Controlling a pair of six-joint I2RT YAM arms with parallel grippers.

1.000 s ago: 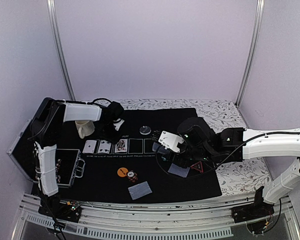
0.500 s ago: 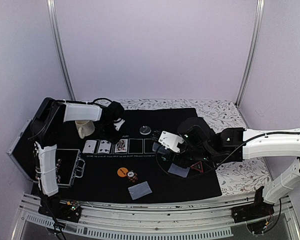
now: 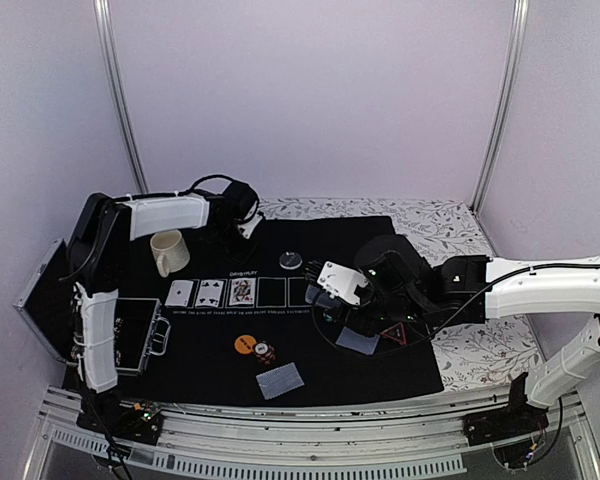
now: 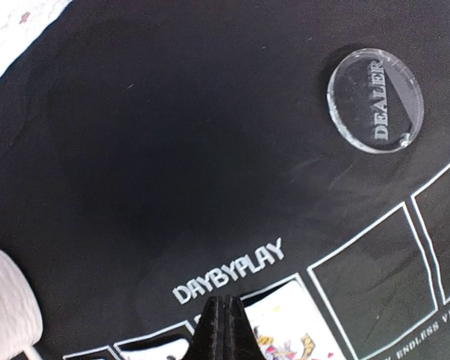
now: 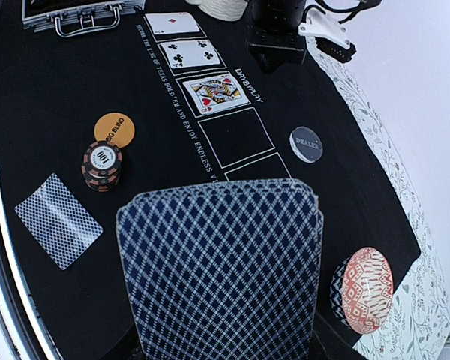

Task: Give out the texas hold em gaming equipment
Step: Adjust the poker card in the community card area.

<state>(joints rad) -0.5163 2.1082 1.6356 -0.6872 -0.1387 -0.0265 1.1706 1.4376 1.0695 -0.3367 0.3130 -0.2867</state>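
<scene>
Three face-up cards (image 3: 210, 292) sit in a row in the printed boxes on the black mat (image 3: 200, 370), towards the left side of the worktop. The third one is a picture card.

The left pincer (image 4: 225, 315) is up at the far side of the mat. Its jaws are pressed tight together with nothing between them, and they point down just over the top edge of that picture card, right under the DAYBYPLAY print. The clear dealer disc (image 4: 375, 99) lies flat on the mat off to its right, well apart from it. The cream mug (image 3: 167, 252) stands just left of that arm, behind the first card.

The right pincer (image 3: 352, 325) is clamped on a deck of cards (image 5: 221, 262), blue diamond backs facing its wrist camera and the stack slightly fanned at the top. It hangs over the right part of the mat. The red-edged triangle marker (image 3: 395, 333) is just beside it, and a red patterned bowl (image 5: 362, 289) sits near the mat's right edge.

Closer to the arm bases, the orange disc (image 5: 114, 129) reads BIG BLIND, and a chip stack (image 5: 101, 165) is touching or nearly touching it. One face-down card (image 5: 58, 220) lies alone near the mat's front edge. A metal case (image 3: 135, 338) lies open at the left edge.
</scene>
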